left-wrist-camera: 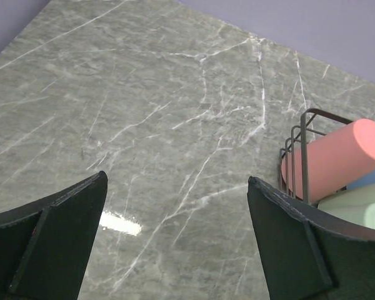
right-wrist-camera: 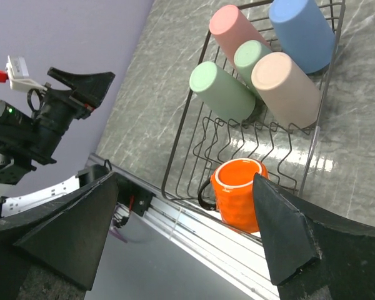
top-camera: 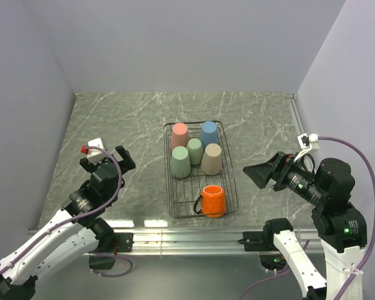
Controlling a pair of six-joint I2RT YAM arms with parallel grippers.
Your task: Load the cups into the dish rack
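The black wire dish rack (top-camera: 170, 187) sits mid-table and holds all six cups, bottoms up. At its far end are the salmon-pink (top-camera: 179, 134), blue (top-camera: 208, 133), short pale green (top-camera: 195, 150), taller pale green (top-camera: 180, 162) and beige (top-camera: 212, 159) cups. The orange mug (top-camera: 213, 200) stands at the near end. My left gripper (top-camera: 107, 160) is open and empty above bare table left of the rack. My right gripper (top-camera: 260, 172) is open and empty, right of the rack. The right wrist view shows the mug (right-wrist-camera: 239, 194) between its open fingers, well beyond them.
The left wrist view shows the rack's corner (left-wrist-camera: 303, 150) and the pink cup (left-wrist-camera: 337, 159) at its right edge. Lavender-grey walls enclose the marble table on three sides. A metal rail (top-camera: 187, 237) runs along the near edge. The left arm (right-wrist-camera: 44, 112) shows in the right wrist view.
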